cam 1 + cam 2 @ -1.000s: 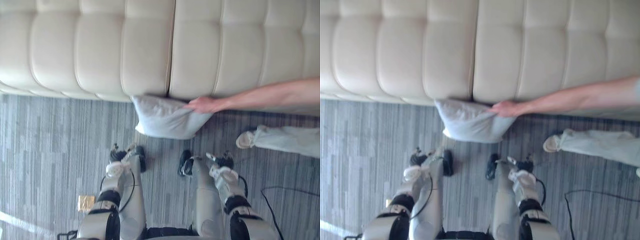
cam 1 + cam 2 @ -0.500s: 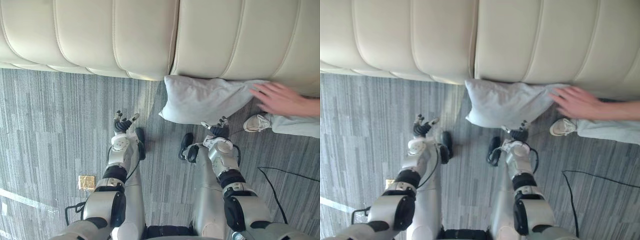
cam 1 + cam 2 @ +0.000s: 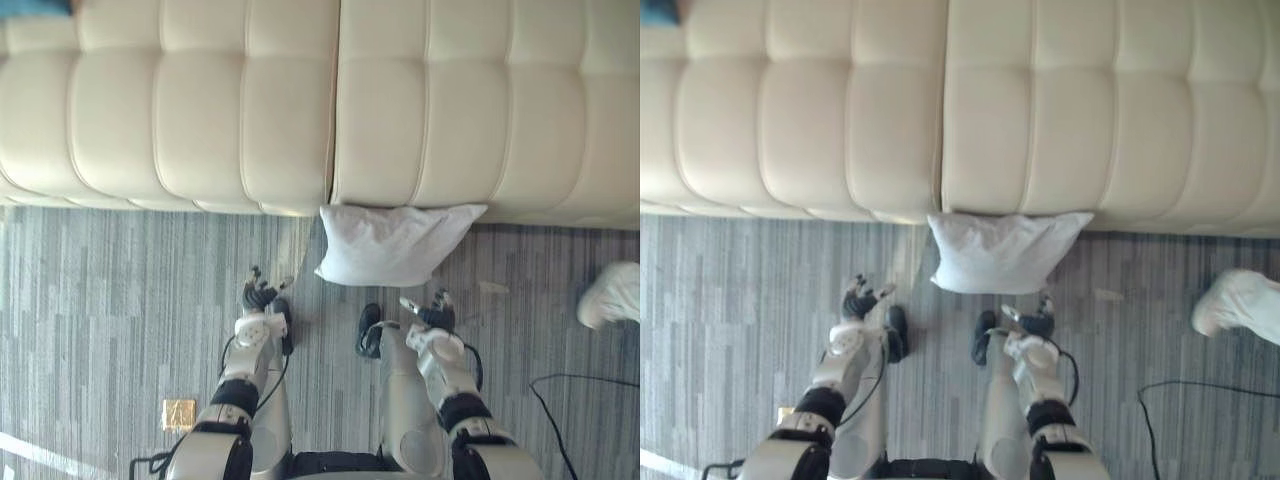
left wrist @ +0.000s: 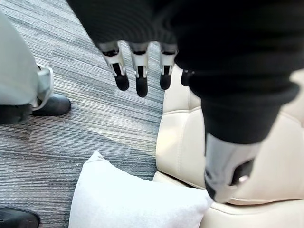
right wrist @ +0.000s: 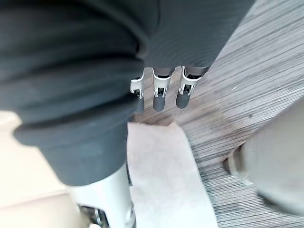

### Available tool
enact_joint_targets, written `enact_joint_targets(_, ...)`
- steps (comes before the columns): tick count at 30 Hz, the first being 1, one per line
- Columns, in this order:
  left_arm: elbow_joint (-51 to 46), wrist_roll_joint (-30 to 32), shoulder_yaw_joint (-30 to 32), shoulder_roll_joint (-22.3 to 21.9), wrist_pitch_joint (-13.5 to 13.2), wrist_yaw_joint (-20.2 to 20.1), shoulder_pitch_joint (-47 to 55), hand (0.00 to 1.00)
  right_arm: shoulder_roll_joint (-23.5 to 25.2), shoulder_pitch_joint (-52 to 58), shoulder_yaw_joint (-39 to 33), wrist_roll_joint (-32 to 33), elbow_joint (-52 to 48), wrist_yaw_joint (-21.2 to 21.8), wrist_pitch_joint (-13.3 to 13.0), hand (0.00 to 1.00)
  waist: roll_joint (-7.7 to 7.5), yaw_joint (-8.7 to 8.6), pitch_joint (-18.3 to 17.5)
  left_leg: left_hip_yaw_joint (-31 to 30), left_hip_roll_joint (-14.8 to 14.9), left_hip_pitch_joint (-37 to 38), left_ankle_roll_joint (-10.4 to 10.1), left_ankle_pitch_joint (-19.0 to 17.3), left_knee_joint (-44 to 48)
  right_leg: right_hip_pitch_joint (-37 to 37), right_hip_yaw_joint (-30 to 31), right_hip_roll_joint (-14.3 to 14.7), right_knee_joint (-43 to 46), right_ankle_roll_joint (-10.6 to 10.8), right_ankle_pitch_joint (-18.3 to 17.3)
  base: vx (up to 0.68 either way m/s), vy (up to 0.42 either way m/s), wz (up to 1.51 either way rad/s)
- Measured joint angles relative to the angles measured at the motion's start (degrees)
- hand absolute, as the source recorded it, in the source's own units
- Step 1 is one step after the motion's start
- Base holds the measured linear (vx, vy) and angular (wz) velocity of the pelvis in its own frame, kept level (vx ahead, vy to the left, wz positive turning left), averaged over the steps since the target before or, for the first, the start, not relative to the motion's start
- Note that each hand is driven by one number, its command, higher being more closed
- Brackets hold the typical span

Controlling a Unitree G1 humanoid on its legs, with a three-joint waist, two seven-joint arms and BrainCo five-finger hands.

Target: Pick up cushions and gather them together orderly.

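The cushion [image 3: 395, 243] lies on the floor [image 3: 100, 300] against the sofa [image 3: 200, 120], long axis along it, just ahead of the empty, slack-fingered right robot hand [image 3: 432, 312] (the left robot hand [image 3: 262, 295], equally slack, is farther off).

1. A cream, tufted sofa [image 3: 300, 110] spanned the far side, its two sections meeting at a central seam.
2. Grey striped carpet [image 3: 100, 300] covered the floor up to the sofa's base.
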Motion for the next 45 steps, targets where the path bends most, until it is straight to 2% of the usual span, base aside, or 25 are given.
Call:
enact_joint_targets(1, 0.20, 0.02, 0.10, 0.01, 0.00, -0.23, 0.99, 0.00, 0.04, 1.19, -0.17, -0.02, 0.08, 0.33, 0.09, 0.00, 0.00, 0.00, -1.00, 0.08, -0.03, 0.99, -0.05, 0.05, -0.73, 0.90, 0.03, 0.09, -0.81, 0.08, 0.14, 0.14, 0.011, -0.11)
enact_joint_targets(3, 3.42, 0.10, 3.06, -0.51, 0.15, -1.12, 5.61, 0.00, 0.73, 6.05, -1.48, -0.08, 2.50, 1.71, 0.36, 0.00, 0.05, 0.00, -7.23, 0.77, -0.04, 5.09, -0.42, 0.26, -3.89, 5.25, -0.38, 0.56, -5.11, 0.34, 0.83, 0.15, 0.024, -0.09)
enact_joint_targets(6, 7.44, 2.31, 6.40, -1.23, 0.28, -2.23, 8.88, 0.00, 2.56, 9.98, -4.94, -0.11, 5.29, 3.12, 0.87, 0.00, 0.23, -0.11, -12.68, 1.41, 0.21, 9.78, -0.85, 0.51, -7.83, 9.76, -0.66, 1.06, -9.81, 0.68, 1.71, 0.11, 0.010, -0.06)
enact_joint_targets(9, 9.99, 4.32, 8.50, -1.68, 0.33, -2.77, 11.15, 0.00, 2.64, 11.79, -6.70, -0.13, 7.01, 4.21, 0.98, 0.00, 0.85, -0.10, -16.05, 2.77, 0.28, 13.27, -1.01, 0.72, -10.86, 13.19, -0.27, 1.45, -13.82, 1.15, 2.88, 0.13, 0.022, -0.16)
enact_joint_targets(14, 12.13, 5.76, 10.84, -1.74, 0.49, -4.05, 11.47, 0.00, 3.28, 12.03, -8.96, -1.18, 8.78, 5.50, 1.19, 0.00, 0.81, 0.08, -17.89, 5.17, 0.54, 17.04, -1.24, 0.54, -12.51, 15.45, 1.54, 2.11, -15.17, 1.36, 3.41, 0.09, 0.016, -0.25)
enact_joint_targets(18, 12.18, 6.61, 12.42, -1.58, 0.68, -4.30, 11.98, 0.00, 3.85, 11.29, -9.25, -2.42, 8.92, 6.04, 1.31, 0.00, 0.39, 0.50, -17.70, 9.63, 2.27, 21.81, -2.06, -0.86, -12.07, 13.10, 1.11, 2.34, -5.57, 1.37, 3.43, 0.00, -0.028, -0.52)
enact_joint_targets(20, 12.23, 6.63, 12.42, -1.55, 0.77, -4.39, 12.24, 0.00, 3.80, 11.13, -9.23, -2.86, 8.89, 6.26, 1.36, 0.00, 1.16, 0.38, -17.48, 10.90, 3.91, 22.86, -1.96, -2.11, -11.33, 11.49, -0.59, 2.12, -2.02, 1.48, 3.35, -0.08, -0.091, -0.41)
enact_joint_targets(21, 12.19, 6.65, 12.47, -1.52, 0.76, -4.60, 12.36, 0.00, 3.81, 10.88, -9.29, -3.44, 8.76, 6.28, 1.42, 0.00, 0.99, 0.33, -17.67, 11.31, 4.54, 23.09, -1.92, -2.12, -11.41, 10.72, -1.99, 1.58, 0.33, 0.27, 2.52, -0.12, -0.158, -0.27)
enact_joint_targets(22, 12.21, 6.68, 12.29, -1.49, 0.79, -4.84, 12.33, 0.00, 3.72, 10.76, -9.39, -3.81, 8.82, 6.29, 1.54, 0.00, 0.87, 0.32, -17.74, 11.06, 4.94, 23.16, -2.29, -1.94, -11.72, 9.53, -4.52, -0.96, 4.06, -0.89, 0.82, -0.06, -0.157, -0.11)
enact_joint_targets(24, 12.24, 6.69, 12.16, -1.31, 0.74, -4.82, 12.28, 0.00, 3.12, 10.45, -9.48, -4.51, 9.40, 6.30, 1.95, 0.00, 1.00, 0.39, -17.83, 10.61, 6.18, 24.50, -3.98, -0.96, -13.40, 8.65, -4.68, -5.30, 5.04, 0.07, 0.25, 0.04, -0.201, -0.07)
enact_joint_targets(25, 12.30, 6.70, 11.88, -1.11, 0.71, -4.80, 12.30, 0.00, 2.96, 10.27, -9.46, -4.55, 9.72, 6.30, 1.98, 0.00, 1.06, 0.39, -17.88, 10.53, 6.64, 24.72, -4.41, -0.79, -13.81, 8.56, -4.06, -6.03, 4.10, 0.18, 0.34, 0.12, -0.389, -0.11)
enact_joint_targets(26, 13.09, 6.75, 10.79, -0.29, 0.61, -4.77, 12.29, 0.00, 2.44, 9.83, -9.38, -4.56, 11.04, 6.32, 1.97, 0.00, 1.08, 0.37, -17.95, 9.46, 7.74, 24.76, -6.32, -0.69, -14.35, 8.33, -1.97, -6.90, 0.45, 0.62, 0.93, 0.13, -0.450, -0.08)
enact_joint_targets(27, 14.04, 6.82, 9.26, 1.15, 0.62, -4.78, 12.32, 0.00, 2.18, 9.38, -9.38, -4.56, 13.01, 6.29, 2.19, 0.00, 0.31, 0.39, -18.42, 7.35, 7.66, 24.56, -8.70, -0.56, -15.58, 8.66, 0.62, -7.23, -4.99, 1.09, 3.02, 0.14, -0.483, -0.07)
enact_joint_targets(28, 14.44, 6.81, 8.64, 2.06, 0.62, -4.77, 12.45, 0.00, 2.25, 9.37, -9.35, -4.56, 14.18, 6.30, 2.40, 0.00, -0.63, 0.40, -18.93, 6.25, 7.23, 24.58, -9.74, -0.34, -16.29, 9.35, 1.33, -7.67, -7.90, 1.44, 4.48, 0.16, -0.441, -0.07)
enact_joint_targets(29, 15.87, 6.95, 8.20, 2.38, 1.04, -4.76, 12.60, 0.00, 1.04, 8.71, -9.60, -4.41, 15.98, 6.39, 2.55, 0.00, 1.03, 0.38, -19.35, 3.32, 8.94, 25.29, -10.84, -0.40, -17.58, 9.19, -0.37, -5.72, -6.40, 5.17, 2.63, 0.15, -0.345, -0.06)
enact_joint_targets(30, 16.67, 7.30, 8.23, 1.43, 1.21, -4.77, 13.41, 0.00, -0.71, 8.99, -9.48, -4.56, 16.15, 6.26, 2.52, 0.00, 2.68, 0.23, -20.10, 1.30, 10.26, 25.73, -9.42, 0.58, -19.09, 8.77, -1.11, -3.48, -5.53, 4.37, 0.76, 0.33, -0.475, -0.03)
enact_joint_targets(31, 16.54, 7.78, 8.59, 0.67, 1.25, -4.73, 13.93, 0.00, -1.72, 8.99, -9.45, -4.58, 16.30, 6.07, 2.55, 0.00, 3.58, 0.40, -20.59, 0.11, 11.84, 25.00, -8.94, 3.86, -18.17, 7.83, -1.56, -1.82, -3.44, 2.86, -0.64, 0.24, -0.292, 0.08)
enact_joint_targets(32, 16.33, 7.78, 8.67, 0.56, 1.27, -4.71, 13.83, 0.00, -1.81, 8.99, -9.36, -4.59, 16.33, 6.09, 2.59, 0.00, 3.87, 0.31, -20.67, -0.92, 12.63, 23.42, -8.30, 5.01, -15.77, 7.94, -1.94, -1.23, -3.05, 2.42, -0.98, 0.34, -0.484, 0.29)
enact_joint_targets(34, 14.30, 7.81, 9.48, 0.16, 1.31, -4.65, 13.40, 0.00, -1.22, 9.23, -8.70, -4.46, 16.34, 6.01, 2.65, 0.00, 4.36, -0.01, -19.77, -3.26, 17.02, 12.95, 0.38, 10.28, 1.97, 11.96, -6.73, 0.38, -4.60, 0.43, -1.40, 0.26, -0.435, 0.43)
enact_joint_targets(36, 13.74, 7.84, 9.38, 0.37, 1.34, -4.58, 12.83, 0.00, -1.15, 8.95, -8.33, -4.30, 15.89, 5.72, 2.62, 0.00, 4.01, 0.30, -18.97, -0.83, 16.83, 10.63, 0.48, 8.06, 8.61, 15.16, -7.96, 0.35, -6.27, -0.43, -1.40, 0.16, -0.225, 0.21)
enact_joint_targets(37, 13.09, 7.84, 8.04, 0.06, 1.29, -4.09, 12.80, 0.00, -1.22, 8.98, -8.32, -4.27, 15.46, 5.66, 2.41, 0.00, 3.80, 0.32, -18.85, 1.60, 14.92, 10.51, -1.10, 6.26, 10.08, 17.81, -8.51, 0.37, -8.60, -0.85, -1.36, 0.20, -0.183, 0.12)
enact_joint_targets(39, 13.04, 7.86, 5.99, -0.12, 1.26, -3.77, 12.38, 0.00, -1.34, 8.91, -8.40, -4.24, 15.25, 5.63, 2.36, 0.00, 3.98, 0.30, -18.76, 3.97, 11.01, 10.41, -1.52, 5.31, 7.71, 19.61, -9.84, 0.52, -10.29, -0.96, -1.41, 0.15, -0.084, 0.14)
enact_joint_targets(40, 13.17, 7.93, 4.97, -0.49, 1.32, -3.86, 11.70, 0.00, -0.87, 8.69, -9.13, -4.24, 15.23, 5.63, 2.44, 0.00, 4.14, 0.31, -18.70, 6.62, 8.84, 10.49, -0.27, 4.92, 4.01, 20.38, -10.74, 1.39, -11.34, -0.96, -1.46, 0.13, 0.003, 0.24)
enact_joint_targets(42, 13.24, 8.10, 4.85, -0.70, 1.36, -3.87, 10.93, 0.00, -0.07, 8.49, -9.62, -4.01, 14.63, 5.57, 2.47, 0.00, 3.33, 0.03, -18.29, 6.78, 7.81, 11.52, -1.06, 4.12, 0.08, 20.71, -11.46, 1.47, -11.76, -0.89, -1.48, 0.14, 0.006, 0.35)
enact_joint_targets(45, 13.24, 8.91, 4.84, -0.51, 1.43, -4.27, 9.67, 0.00, 2.36, 8.43, -11.11, -3.80, 14.21, 5.61, 2.58, 0.00, 0.79, -0.15, -16.73, 6.70, 5.10, 15.44, -2.00, 3.72, -10.64, 21.53, -13.39, 0.94, -14.00, -0.06, -0.38, 0.07, 0.035, 0.38)
